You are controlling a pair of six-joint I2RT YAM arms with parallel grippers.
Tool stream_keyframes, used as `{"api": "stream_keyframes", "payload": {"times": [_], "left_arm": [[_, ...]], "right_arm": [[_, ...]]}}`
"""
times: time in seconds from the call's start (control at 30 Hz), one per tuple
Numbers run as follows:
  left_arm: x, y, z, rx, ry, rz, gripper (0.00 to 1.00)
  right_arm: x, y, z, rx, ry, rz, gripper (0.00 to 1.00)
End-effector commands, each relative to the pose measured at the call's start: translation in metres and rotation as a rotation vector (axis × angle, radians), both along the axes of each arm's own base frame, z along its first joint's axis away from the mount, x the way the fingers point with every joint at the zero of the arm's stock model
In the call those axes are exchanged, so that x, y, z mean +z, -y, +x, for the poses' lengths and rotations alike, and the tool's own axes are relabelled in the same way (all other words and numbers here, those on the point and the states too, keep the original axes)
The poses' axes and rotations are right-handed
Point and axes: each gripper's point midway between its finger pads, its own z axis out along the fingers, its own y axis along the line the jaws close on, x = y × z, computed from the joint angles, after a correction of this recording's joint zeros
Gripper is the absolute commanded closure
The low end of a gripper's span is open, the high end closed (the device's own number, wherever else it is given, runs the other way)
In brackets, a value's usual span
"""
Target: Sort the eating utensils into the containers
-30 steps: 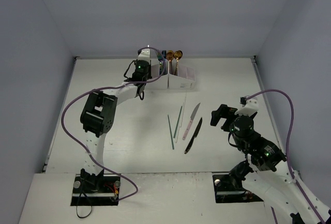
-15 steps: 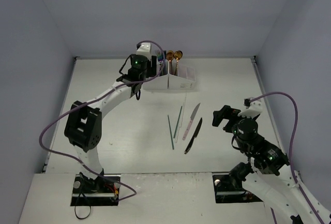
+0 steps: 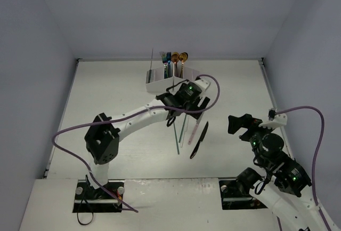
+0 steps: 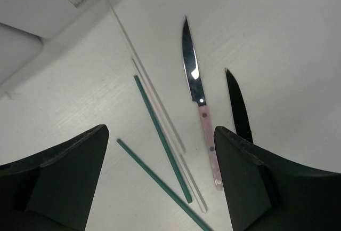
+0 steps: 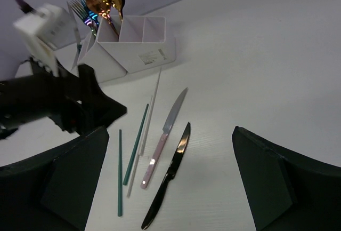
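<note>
The white container [image 3: 159, 86] stands at the back with forks [image 3: 167, 57], copper and gold spoons [image 3: 179, 56] and a thin chopstick [image 3: 152, 58] upright in it. On the table lie two teal chopsticks [image 4: 162, 140], pale chopsticks [image 4: 145, 79], a pink-handled knife [image 4: 199, 93] and a black knife [image 4: 238, 108]. My left gripper [image 3: 192, 106] hovers over these, open and empty [image 4: 160, 188]. My right gripper [image 3: 241, 123] is open and empty to the right of the knives [image 5: 170, 188]. From there I see the black knife [image 5: 170, 175], the pink-handled knife [image 5: 165, 134] and the container [image 5: 130, 47].
The left arm's purple cable [image 3: 210, 89] loops over the table just right of the container. Grey walls close the table on three sides. In the right wrist view the left gripper's dark body [image 5: 66, 103] is left of the chopsticks.
The left arm swung from the container's left end down and right to above the loose chopsticks and knives, its jaws opening. The right arm drew slightly right and up.
</note>
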Motion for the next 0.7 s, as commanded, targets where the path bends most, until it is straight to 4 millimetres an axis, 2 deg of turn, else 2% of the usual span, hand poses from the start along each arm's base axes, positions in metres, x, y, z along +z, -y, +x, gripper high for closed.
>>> {"api": "stream_keyframes", "payload": {"times": [0.0, 0.07, 0.2, 0.47, 0.67], "left_arm": [[-0.016, 0.014, -0.012, -0.014, -0.086, 0.04, 0.23], [-0.034, 0.021, -0.017, -0.031, -0.144, 0.066, 0.25], [-0.056, 0.032, -0.025, -0.057, -0.21, 0.083, 0.33], [-0.082, 0.04, -0.031, -0.067, -0.27, 0.105, 0.57], [-0.092, 0.048, -0.037, -0.081, -0.31, 0.092, 0.58]], "right_arm": [[0.036, 0.008, -0.006, -0.015, 0.103, 0.062, 0.0], [0.038, 0.009, -0.008, -0.013, 0.114, 0.071, 0.0], [0.035, 0.009, -0.009, -0.015, 0.111, 0.088, 0.0], [0.033, 0.009, -0.009, -0.018, 0.106, 0.09, 0.01], [0.03, 0.01, -0.009, -0.024, 0.102, 0.093, 0.01]]}}
